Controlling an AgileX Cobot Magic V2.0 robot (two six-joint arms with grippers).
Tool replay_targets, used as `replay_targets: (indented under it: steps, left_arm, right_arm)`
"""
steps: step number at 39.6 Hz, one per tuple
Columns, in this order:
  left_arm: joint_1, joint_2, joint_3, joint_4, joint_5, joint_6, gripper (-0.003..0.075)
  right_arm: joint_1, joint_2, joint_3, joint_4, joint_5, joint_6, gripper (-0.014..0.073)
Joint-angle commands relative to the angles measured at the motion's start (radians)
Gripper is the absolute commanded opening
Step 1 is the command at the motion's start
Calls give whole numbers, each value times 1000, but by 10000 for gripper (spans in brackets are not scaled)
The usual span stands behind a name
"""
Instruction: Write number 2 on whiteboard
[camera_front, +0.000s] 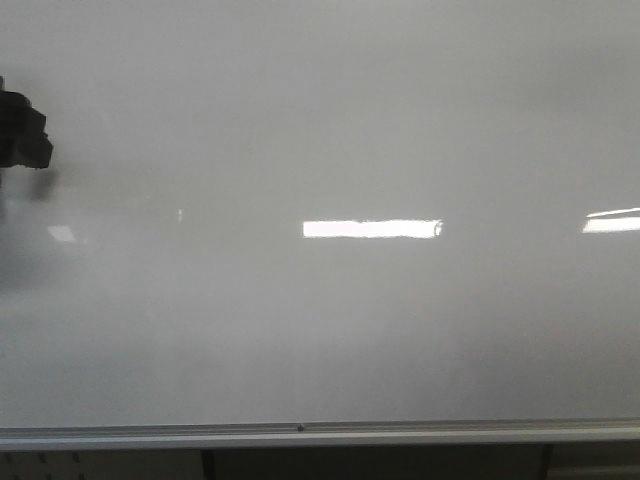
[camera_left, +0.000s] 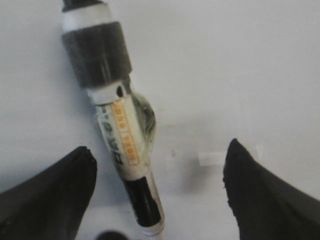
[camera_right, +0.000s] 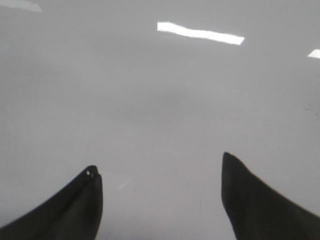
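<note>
Just glossy grey-white whiteboard (camera_front: 330, 330), silver rim.

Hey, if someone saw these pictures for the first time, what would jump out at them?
The whiteboard fills the front view, bare of writing, with a bright light reflection near its middle. In the left wrist view a marker with an orange label stands between the left claw fingers, which are spread apart. The right claw is open and empty.

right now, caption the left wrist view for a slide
Left gripper open over the whiteboard, a marker between its spread fingers, no digit visible.
</note>
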Motion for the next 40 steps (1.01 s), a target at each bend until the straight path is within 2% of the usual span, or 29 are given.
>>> replay_targets:
  steps: [1, 7, 18, 21, 26, 31, 34, 40]
  left_arm:
    - [9, -17, -26, 2, -108, -3, 452]
    - [10, 2, -26, 2, -146, -3, 403]
    - [10, 35, -57, 2, -104, -3, 384]
    - [10, 38, -57, 2, -103, -3, 334]
    - [10, 38, -57, 2, -95, -3, 191]
    - [10, 36, -57, 3, -85, -3, 94]
    - [10, 36, -57, 11, -76, -3, 67]
    - [10, 13, -59, 29, -4, -3, 64]
  right_arm:
    - [1, -1, -33, -2, -82, -9, 526]
    - [1, -1, -33, -2, -84, -9, 526]
    - [1, -1, -33, -2, -85, -9, 526]
    - [1, -1, -33, -2, -88, -9, 526]
    - [1, -1, -33, -2, -96, -9, 526]
    - [1, -1, -33, -2, -96, -9, 526]
    - [1, -1, -33, 1, -93, -9, 526]
    - [1, 10, -33, 23, -91, -9, 526]
